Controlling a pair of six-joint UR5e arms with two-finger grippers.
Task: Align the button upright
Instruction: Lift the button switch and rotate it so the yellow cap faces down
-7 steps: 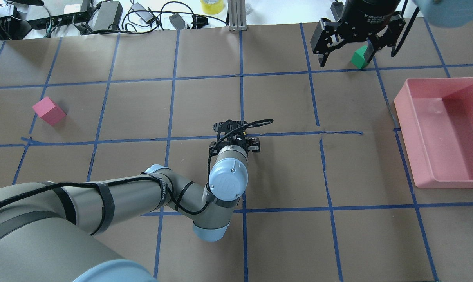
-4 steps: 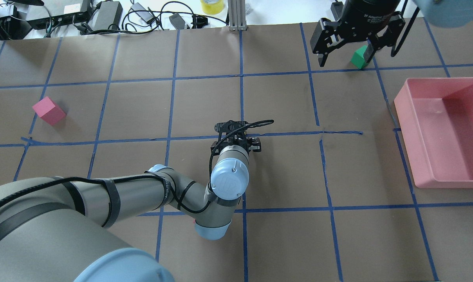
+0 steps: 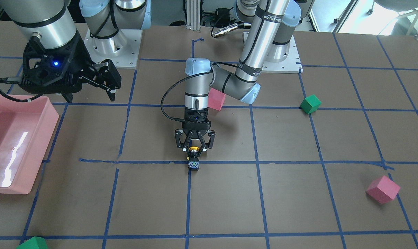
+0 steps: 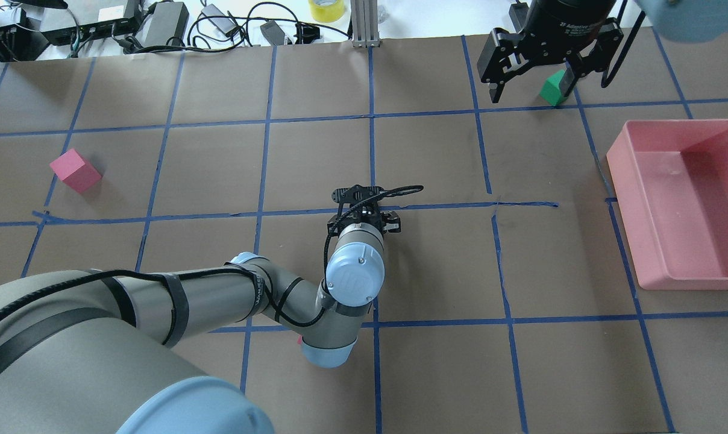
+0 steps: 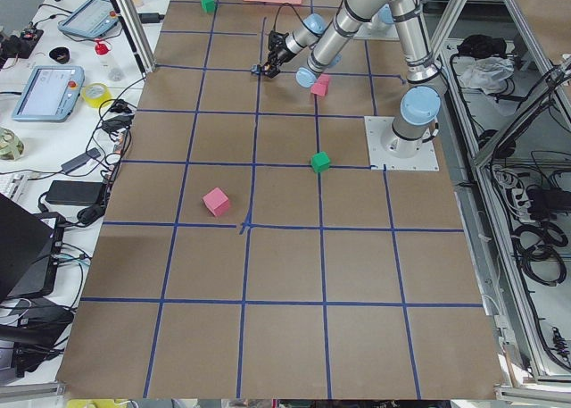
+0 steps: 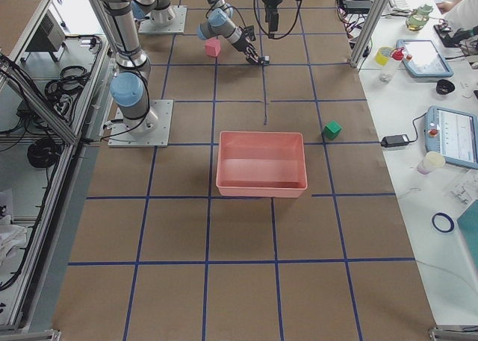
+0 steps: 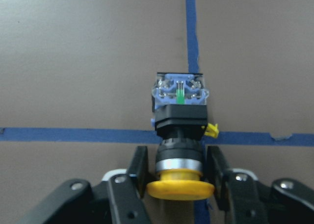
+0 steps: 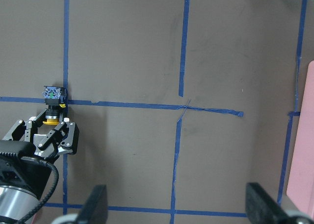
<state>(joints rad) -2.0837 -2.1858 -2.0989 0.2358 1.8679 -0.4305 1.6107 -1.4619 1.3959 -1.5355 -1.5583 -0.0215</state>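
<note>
The button lies on its side on the brown table at a crossing of blue tape lines. Its yellow cap points back at my left gripper and its terminal base points away. It also shows in the right wrist view. My left gripper is low over the table, and its two pads are closing around the cap and silver collar. In the overhead view the left wrist hides the button. My right gripper is open and empty, high over the far right of the table.
A pink bin stands at the right edge. A pink cube lies far left, and a green cube lies under my right gripper. Another pink cube sits behind my left wrist. A green cube lies near my left arm's base.
My left arm has moved slightly down, with the gripper staying low at the tape crossing. My right arm has not moved.
</note>
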